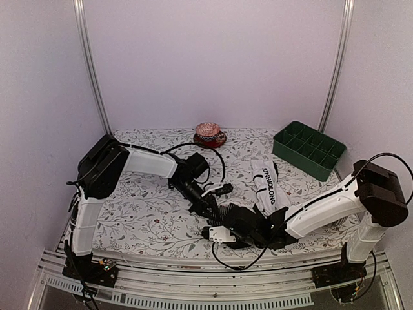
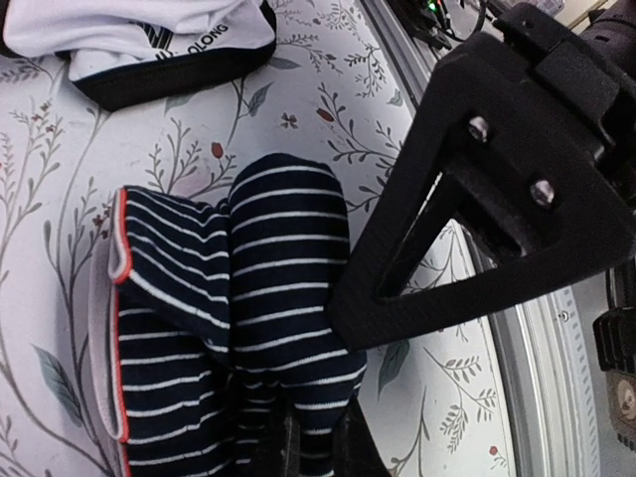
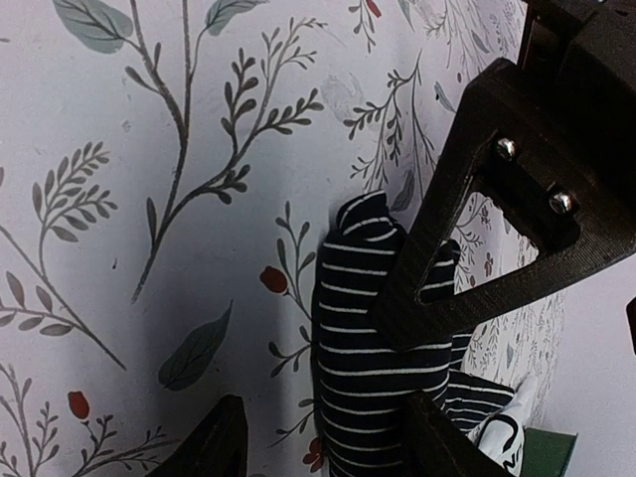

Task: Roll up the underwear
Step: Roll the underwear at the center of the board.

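The striped briefs [image 2: 278, 288] are clamped in the left gripper [image 2: 310, 447] and straddled by the right gripper [image 3: 328, 447], fingers apart; white briefs [image 1: 266, 184] are seen at two o'clock.

Striped briefs [image 2: 268, 298]: soft, matt knit cloth. White briefs [image 2: 129, 30]: smoother cloth with a matt black waistband. Table cover [image 3: 149, 248]: matt printed sheet. Gripper finger [image 3: 417, 313]: matt black plastic, faintly grained; its screws [image 3: 507, 149]: bright metal.
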{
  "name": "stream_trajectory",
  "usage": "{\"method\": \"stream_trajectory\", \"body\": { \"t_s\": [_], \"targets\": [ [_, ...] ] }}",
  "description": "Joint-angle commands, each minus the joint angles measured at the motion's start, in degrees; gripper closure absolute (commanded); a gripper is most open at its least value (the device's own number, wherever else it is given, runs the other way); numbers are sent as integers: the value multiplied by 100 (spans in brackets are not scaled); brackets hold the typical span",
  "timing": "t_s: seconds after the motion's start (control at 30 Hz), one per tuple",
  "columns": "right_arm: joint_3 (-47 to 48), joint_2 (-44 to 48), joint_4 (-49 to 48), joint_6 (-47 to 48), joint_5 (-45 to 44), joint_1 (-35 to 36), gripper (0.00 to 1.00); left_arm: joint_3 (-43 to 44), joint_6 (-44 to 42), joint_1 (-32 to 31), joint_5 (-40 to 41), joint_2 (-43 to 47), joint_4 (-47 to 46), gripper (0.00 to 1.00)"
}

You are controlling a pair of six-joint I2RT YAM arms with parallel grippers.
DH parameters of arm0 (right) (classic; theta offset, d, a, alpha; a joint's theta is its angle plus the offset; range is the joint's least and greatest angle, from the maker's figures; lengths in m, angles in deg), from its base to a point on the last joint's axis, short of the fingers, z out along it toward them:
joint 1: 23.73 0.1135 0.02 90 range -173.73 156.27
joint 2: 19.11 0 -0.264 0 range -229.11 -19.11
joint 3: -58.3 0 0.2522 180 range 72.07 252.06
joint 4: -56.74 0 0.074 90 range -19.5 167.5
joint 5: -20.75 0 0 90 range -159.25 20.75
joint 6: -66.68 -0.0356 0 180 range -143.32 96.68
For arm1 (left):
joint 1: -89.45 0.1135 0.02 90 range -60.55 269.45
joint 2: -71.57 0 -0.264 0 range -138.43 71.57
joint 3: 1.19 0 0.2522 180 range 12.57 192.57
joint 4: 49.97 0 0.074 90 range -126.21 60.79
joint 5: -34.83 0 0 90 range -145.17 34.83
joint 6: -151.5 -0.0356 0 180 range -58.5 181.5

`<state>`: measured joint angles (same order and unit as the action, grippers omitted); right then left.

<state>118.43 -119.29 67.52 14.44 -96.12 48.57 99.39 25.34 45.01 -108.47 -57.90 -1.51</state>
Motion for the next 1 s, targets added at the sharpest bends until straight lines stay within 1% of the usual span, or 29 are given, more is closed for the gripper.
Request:
{"method": "stream_trajectory", "body": {
  "t_s": [0.0, 0.13, 0.3, 0.43, 0.47, 0.5, 0.53, 0.57, 0.63, 0.67, 0.73, 0.77, 0.8, 0.83, 0.93, 0.97],
  "targets": [
    [195, -239, 77, -39, -400, -90, 47, -315, 102, -10, 838, -546, 844, 100],
    [193, -338, -46, 0, -536, -99, 44, -308, 108, -6, 840, -572, 845, 100],
    [196, -460, -159, 61, -798, -139, 44, -285, 92, -6, 831, -605, 879, 100],
    [213, -506, -137, 57, -781, -197, 45, -280, 80, -11, 821, -593, 898, 100],
    [233, -516, -113, 43, -743, -205, 47, -283, 77, -11, 821, -589, 898, 100],
    [259, -535, -49, 33, -710, -213, 51, -282, 76, -7, 814, -584, 903, 100],
    [292, -544, 8, 11, -674, -214, 59, -280, 70, -11, 806, -588, 911, 100],
    [322, -565, 69, -8, -628, -215, 64, -280, 62, -10, 804, -588, 915, 100],
    [378, -585, 159, -52, -560, -223, 71, -280, 59, -11, 791, -578, 916, 100],
    [399, -594, 226, -66, -511, -224, 74, -280, 57, -5, 786, -575, 923, 100],
    [456, -623, 322, -105, -443, -233, 76, -280, 44, -11, 805, -549, 925, 100],
    [496, -633, 402, -143, -391, -237, 77, -280, 12, -3, 811, -520, 925, 92],
    [538, -636, 503, -180, -287, -252, 78, -303, -43, 7, 812, -469, 914, 81],
    [587, -621, 608, -244, -155, -277, 80, -352, -71, 16, 812, -377, 856, 72],
    [702, -493, 957, -477, 474, -442, 80, -695, -82, 37, 841, 94, 414, 47],
    [726, -457, 1074, -545, 651, -501, 80, -857, -65, 40, 894, 351, 211, 42]
  ]
}}
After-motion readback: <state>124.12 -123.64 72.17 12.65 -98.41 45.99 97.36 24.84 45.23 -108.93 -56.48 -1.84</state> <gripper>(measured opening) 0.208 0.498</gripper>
